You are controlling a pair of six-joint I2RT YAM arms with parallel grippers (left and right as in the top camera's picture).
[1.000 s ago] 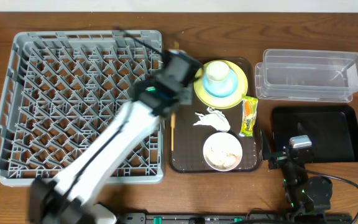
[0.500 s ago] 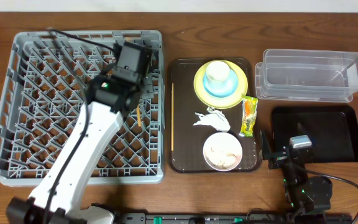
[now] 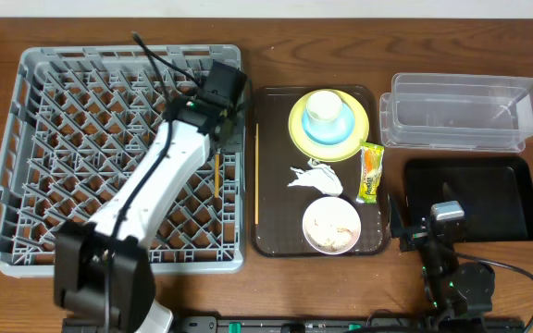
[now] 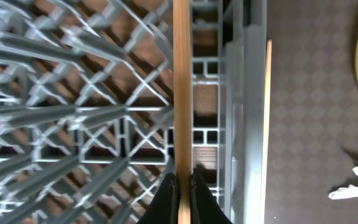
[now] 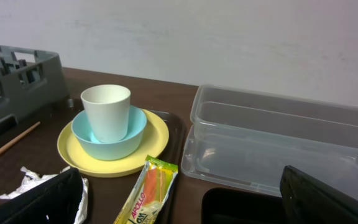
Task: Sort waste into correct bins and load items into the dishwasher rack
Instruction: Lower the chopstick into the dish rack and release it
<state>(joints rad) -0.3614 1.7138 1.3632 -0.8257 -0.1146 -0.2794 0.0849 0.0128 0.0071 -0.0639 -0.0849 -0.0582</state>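
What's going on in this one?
The left gripper is shut on one chopstick, holding it along the right side of the rack, just inside its wall. The other chopstick lies on the brown tray with the stacked plate, dish and cup, the tissue, wrapper and bowl. The right gripper is open beside the black tray, holding nothing.

On a wooden table (image 3: 340,46) are set a grey rack (image 3: 63,139), a brown tray (image 3: 276,213) beside it, a clear tub (image 3: 461,111) and a black tray (image 3: 470,199).
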